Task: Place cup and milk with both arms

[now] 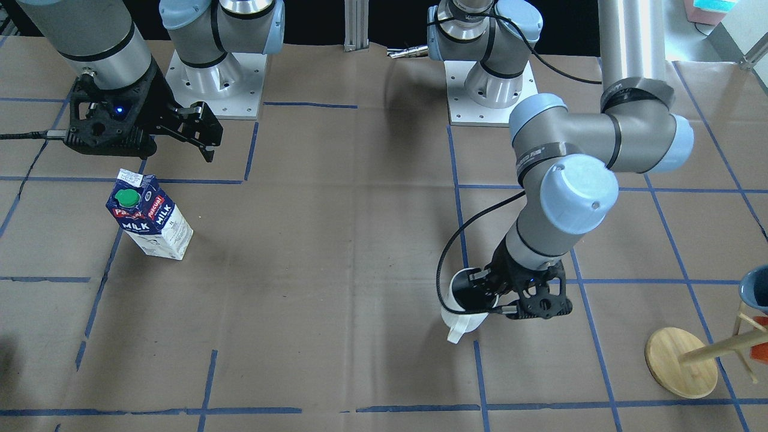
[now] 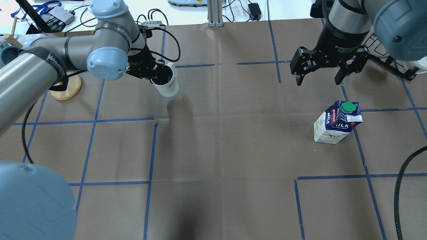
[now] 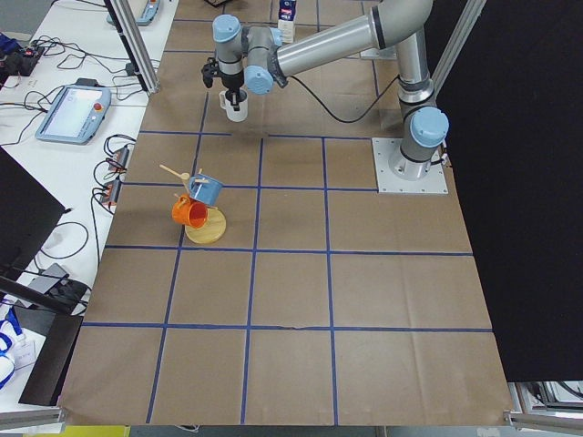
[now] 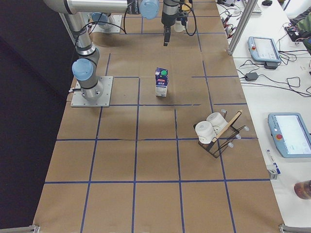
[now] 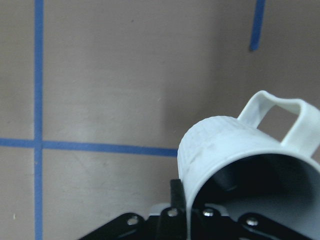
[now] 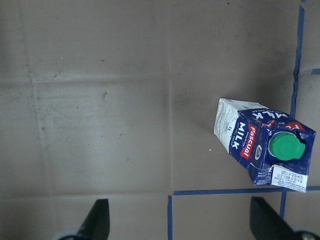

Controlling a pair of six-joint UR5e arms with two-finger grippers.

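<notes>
Our left arm [image 2: 33, 70] looms closest; with the right arm [image 2: 347, 26] that makes two over the brown desk [image 2: 227, 150]. One milk [image 2: 337, 125] stands upright on the right half of the desk, long axis vertical, green cap up. We see the right gripper [image 2: 318, 82] hanging above it, jaws spread wide and empty. The milk sits below and off-centre, not yet between them, so this arm is plainly the nearer. One cup [image 2: 167, 87], tilted, is pinched at its rim by the left gripper [image 2: 154, 72], jaws closed on the wall, seemingly clear of the desk.
</notes>
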